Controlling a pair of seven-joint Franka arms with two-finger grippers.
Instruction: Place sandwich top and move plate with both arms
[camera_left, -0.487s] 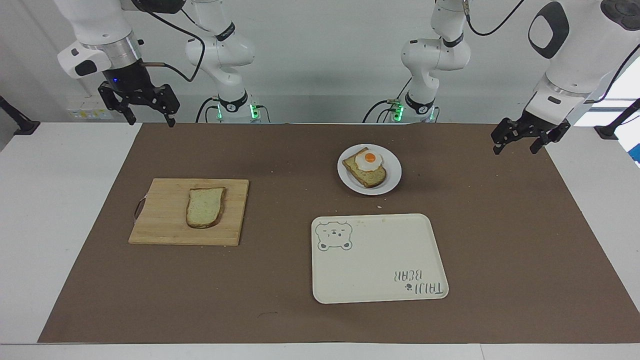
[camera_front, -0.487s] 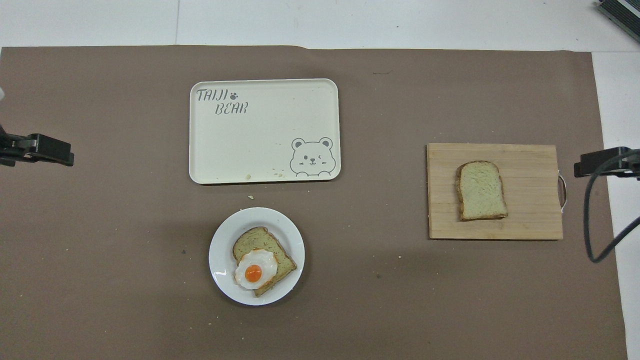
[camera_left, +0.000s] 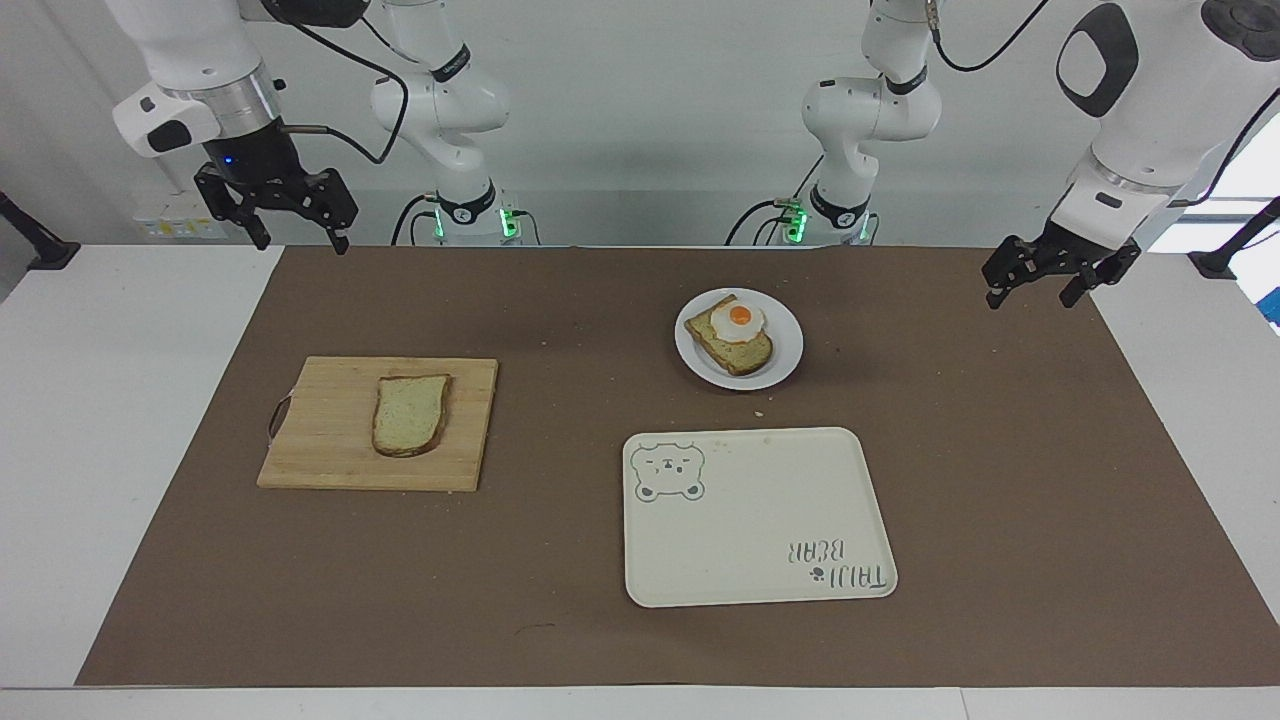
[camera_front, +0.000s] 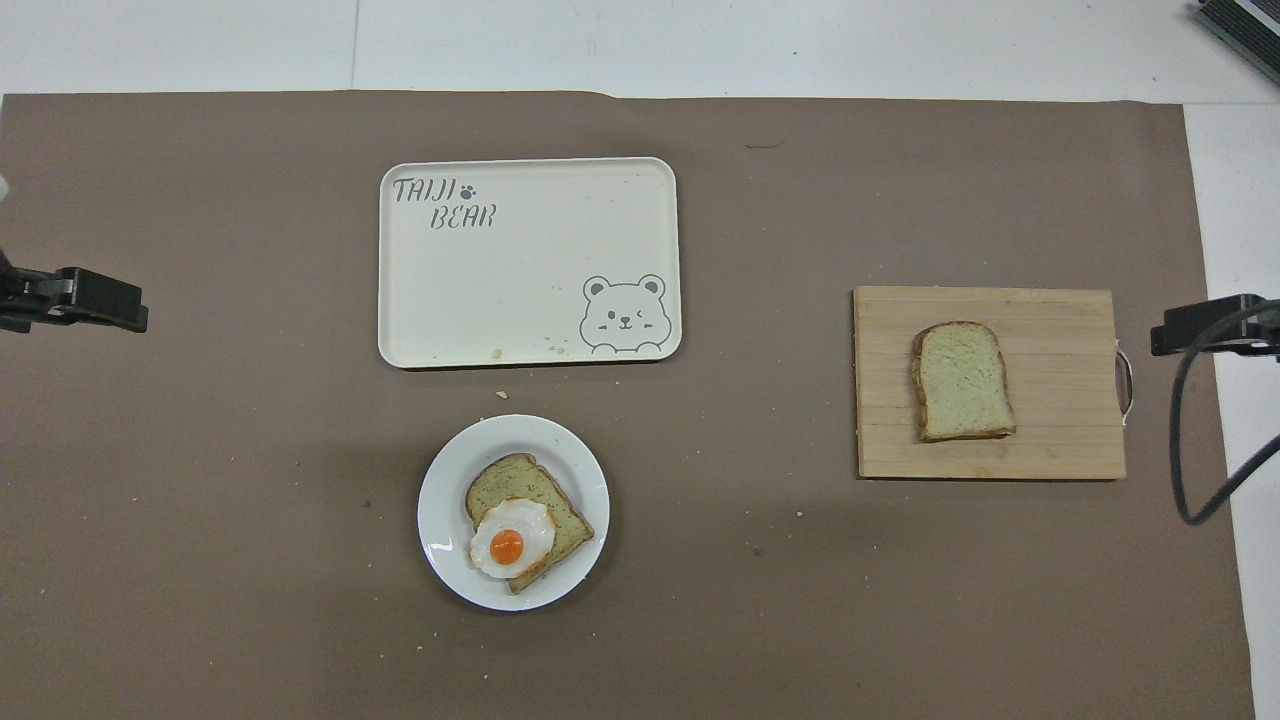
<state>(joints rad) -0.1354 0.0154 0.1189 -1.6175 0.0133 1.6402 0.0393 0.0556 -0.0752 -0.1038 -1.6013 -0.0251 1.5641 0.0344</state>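
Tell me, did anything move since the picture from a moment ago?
No, nothing. The right tool stayed up in the air over the table's edge at the right arm's end. The left tool stayed where it was, open and empty like the right one. The sandwich top still lies on the cutting board, and the plate with the egg toast and the tray did not move.
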